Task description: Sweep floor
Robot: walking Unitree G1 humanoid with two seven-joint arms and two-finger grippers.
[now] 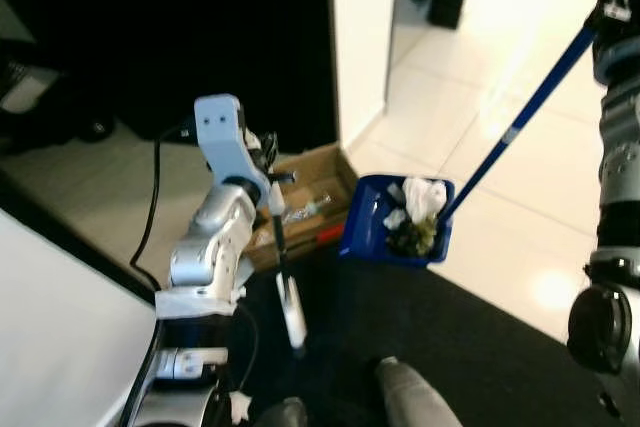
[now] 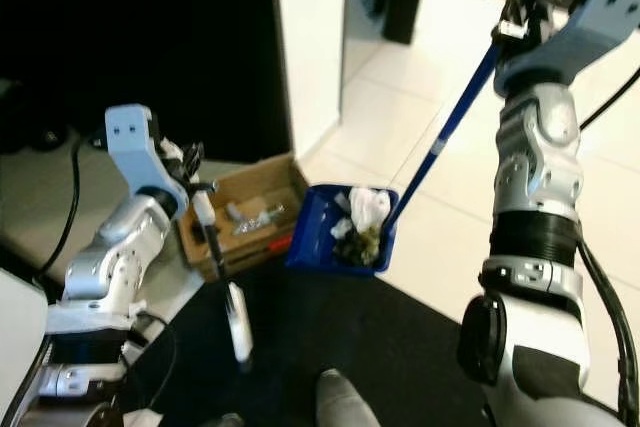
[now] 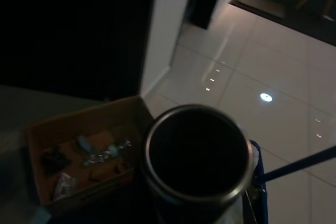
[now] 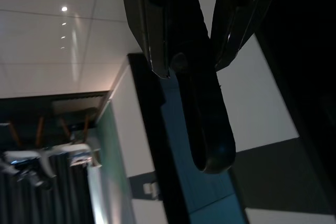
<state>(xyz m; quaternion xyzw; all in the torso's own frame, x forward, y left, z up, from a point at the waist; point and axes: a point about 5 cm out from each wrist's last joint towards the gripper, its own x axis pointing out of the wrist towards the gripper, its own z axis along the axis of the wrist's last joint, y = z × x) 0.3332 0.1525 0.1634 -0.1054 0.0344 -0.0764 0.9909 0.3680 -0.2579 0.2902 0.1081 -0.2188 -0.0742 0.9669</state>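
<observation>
The right gripper (image 2: 520,22) has its jaws clamped on the top of the blue dustpan handle (image 2: 450,127); the left gripper (image 2: 203,209) grips the brush (image 2: 236,319). The handle slants down to the dustpan (image 1: 395,222), holding litter, raised between pale tiled floor (image 1: 520,207) and dark mat (image 1: 440,347), beside a cardboard box (image 1: 310,197).

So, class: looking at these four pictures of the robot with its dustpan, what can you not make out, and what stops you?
- Cardboard box contents: small and blurred in the eye views, dim in the left wrist view.
- Dark clump in the blue dustpan under the white paper: too small to identify.
- Brush end of the tool in the left gripper: blurred against the dark mat.
</observation>
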